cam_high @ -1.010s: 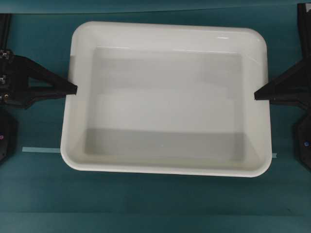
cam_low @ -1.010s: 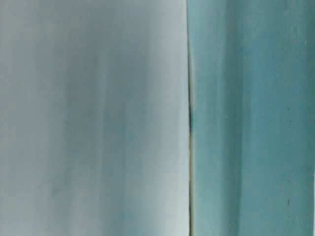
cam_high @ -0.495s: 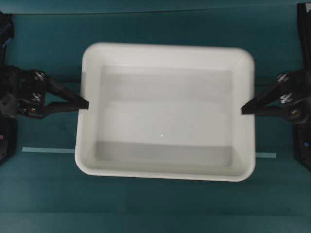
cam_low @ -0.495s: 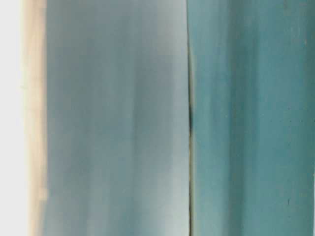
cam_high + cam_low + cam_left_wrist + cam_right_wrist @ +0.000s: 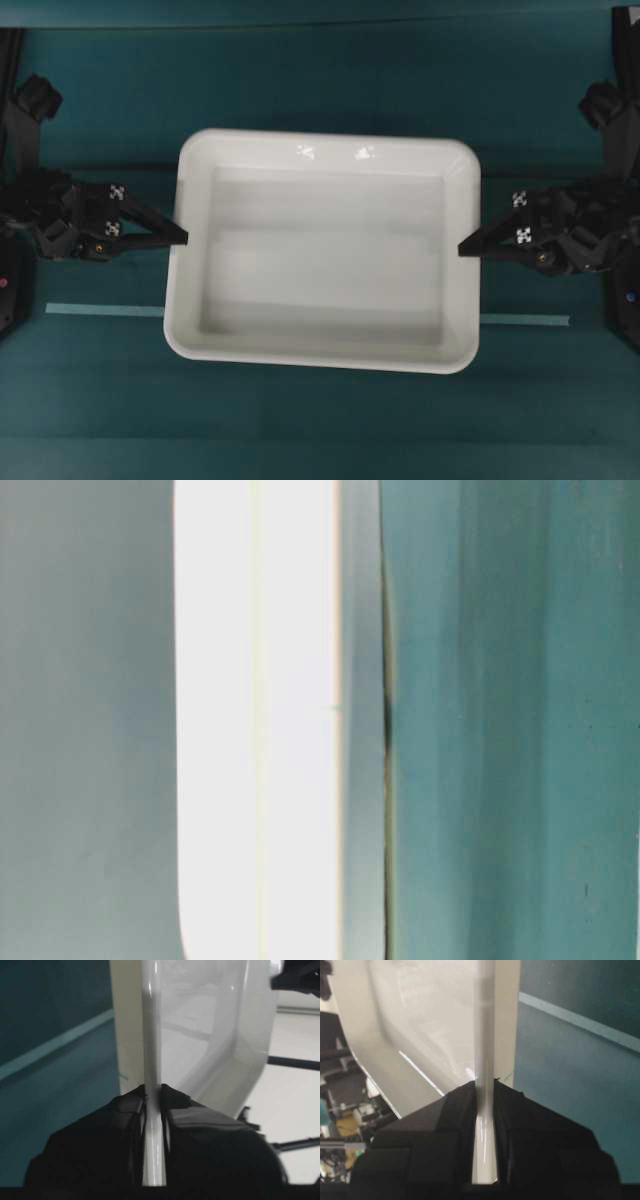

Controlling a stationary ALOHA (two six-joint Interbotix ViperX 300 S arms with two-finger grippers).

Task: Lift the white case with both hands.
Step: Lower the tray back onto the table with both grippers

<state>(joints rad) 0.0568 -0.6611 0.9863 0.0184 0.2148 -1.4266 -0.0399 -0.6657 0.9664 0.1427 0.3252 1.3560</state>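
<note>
The white case (image 5: 322,143) lies level in the middle of the overhead view, a shallow tray with nothing in it. My left gripper (image 5: 183,238) is shut on the rim of its left side, and my right gripper (image 5: 463,248) is shut on the rim of its right side. In the left wrist view the thin white rim (image 5: 151,1035) runs between the black fingers of my left gripper (image 5: 153,1092). The right wrist view shows the same rim (image 5: 485,1020) pinched in my right gripper (image 5: 485,1086). At table level the case (image 5: 260,720) fills a bright white band.
A thin pale tape strip (image 5: 100,310) crosses the teal table top (image 5: 320,430) and passes beneath the case, coming out again on the right (image 5: 525,320). Black arm bases stand at the left edge (image 5: 12,100) and the right edge (image 5: 625,100).
The case looks smaller from overhead, so it has sunk away from that camera while both grippers keep hold. Both arms have come inward with it. Its white side has entered the table-level view.
</note>
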